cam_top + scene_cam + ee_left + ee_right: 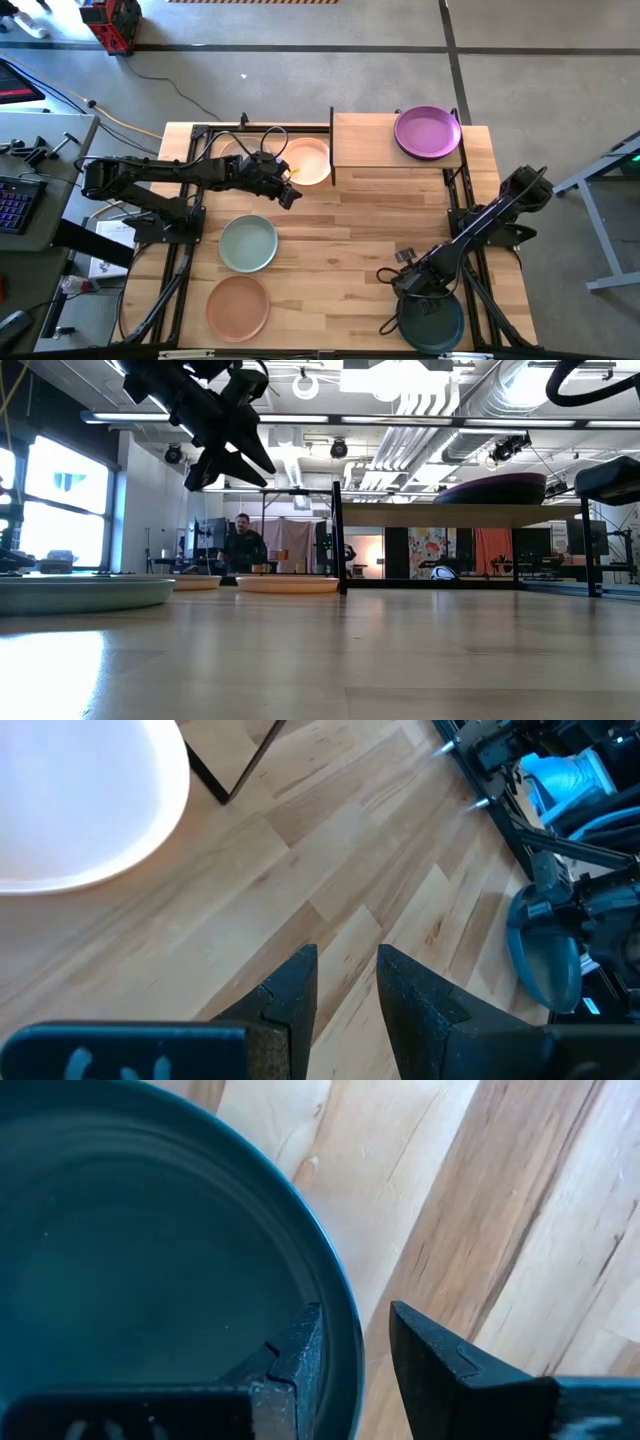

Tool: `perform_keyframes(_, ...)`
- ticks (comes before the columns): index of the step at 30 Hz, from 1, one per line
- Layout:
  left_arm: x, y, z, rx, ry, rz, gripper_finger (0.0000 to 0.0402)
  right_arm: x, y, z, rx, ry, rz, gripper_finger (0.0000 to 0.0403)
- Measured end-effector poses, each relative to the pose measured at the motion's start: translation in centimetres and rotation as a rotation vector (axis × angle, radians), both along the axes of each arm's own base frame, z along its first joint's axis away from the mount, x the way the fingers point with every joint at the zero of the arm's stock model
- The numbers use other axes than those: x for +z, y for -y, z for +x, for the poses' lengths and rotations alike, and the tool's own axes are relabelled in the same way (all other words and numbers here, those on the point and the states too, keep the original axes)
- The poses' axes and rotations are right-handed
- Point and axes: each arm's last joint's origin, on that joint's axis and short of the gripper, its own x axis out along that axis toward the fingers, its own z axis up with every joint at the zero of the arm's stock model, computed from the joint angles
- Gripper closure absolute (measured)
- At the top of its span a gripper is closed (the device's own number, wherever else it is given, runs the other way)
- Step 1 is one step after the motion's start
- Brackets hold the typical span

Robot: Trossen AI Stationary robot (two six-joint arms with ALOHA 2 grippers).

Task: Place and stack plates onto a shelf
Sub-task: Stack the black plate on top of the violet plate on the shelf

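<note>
The purple plate (pixel 428 132) (pixel 490 488) rests on the raised wooden shelf (pixel 368 142) (pixel 420 515). A beige plate (pixel 308 160) (pixel 80 810) lies on the table beside the shelf's left posts. The sage green plate (pixel 248 243) (pixel 80 592) and a peach plate (pixel 238 306) lie on the near left. My left gripper (pixel 288 192) (pixel 347 970) hovers above the table just near of the beige plate, its fingers a little apart with nothing between them. My right gripper (pixel 408 285) (pixel 355 1330) is open over the dark green plate (pixel 432 322) (pixel 120 1250), one finger inside its rim, one outside. My right gripper comes at the dark green plate's rim (pixel 345 1305) from above, its fingers standing on either side of it. Bare wood shows between the rim and the outer finger (pixel 440 1360). Whether the inner finger (pixel 300 1345) touches the plate, I cannot tell. The plate lies flat on the table.
Another pale plate (pixel 234 148) lies partly under the left arm at the far left. The shelf's thin black posts (pixel 332 150) (pixel 339 535) stand beside the beige plate. Bare tabletop (pixel 350 250) stretches across the middle. A person (pixel 243 545) stands far behind the table.
</note>
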Motion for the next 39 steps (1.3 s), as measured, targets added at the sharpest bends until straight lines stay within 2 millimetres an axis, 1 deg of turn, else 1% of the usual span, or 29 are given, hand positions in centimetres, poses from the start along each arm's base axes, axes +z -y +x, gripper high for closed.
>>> perform_keyframes(7,0.0,0.0,0.0,0.001,0.000,0.001,0.0307,-1.1,0.3,-0.5,-0.030,-0.037,0.035,0.0304)
perform_keyframes(17,0.0,0.0,0.0,0.002,0.000,0.002,0.0307,-1.1,0.3,-0.5,-0.028,-0.029,0.033,0.0306)
perform_keyframes(20,0.0,0.0,0.0,0.001,0.000,0.002,0.0307,-1.1,0.3,-0.5,-0.030,-0.029,0.032,0.0323)
perform_keyframes(24,0.0,0.0,0.0,0.001,0.000,0.002,0.0307,-1.1,0.3,-0.5,-0.042,-0.032,0.034,0.0378)
perform_keyframes(26,0.0,0.0,0.0,-0.008,-0.001,0.014,0.0307,-1.1,0.3,-0.5,-0.056,-0.039,0.040,0.0396)
perform_keyframes(29,0.0,0.0,0.0,-0.033,-0.004,0.043,0.0307,-1.1,0.3,-0.5,-0.083,-0.043,0.041,0.0392)
perform_keyframes(32,0.0,0.0,0.0,-0.030,-0.004,0.041,0.0307,-1.2,0.5,-0.4,-0.124,-0.056,0.039,0.0400)
perform_keyframes(39,0.0,0.0,0.0,-0.026,-0.001,0.035,0.0307,-1.1,1.2,0.1,-0.235,-0.067,0.040,0.0402)
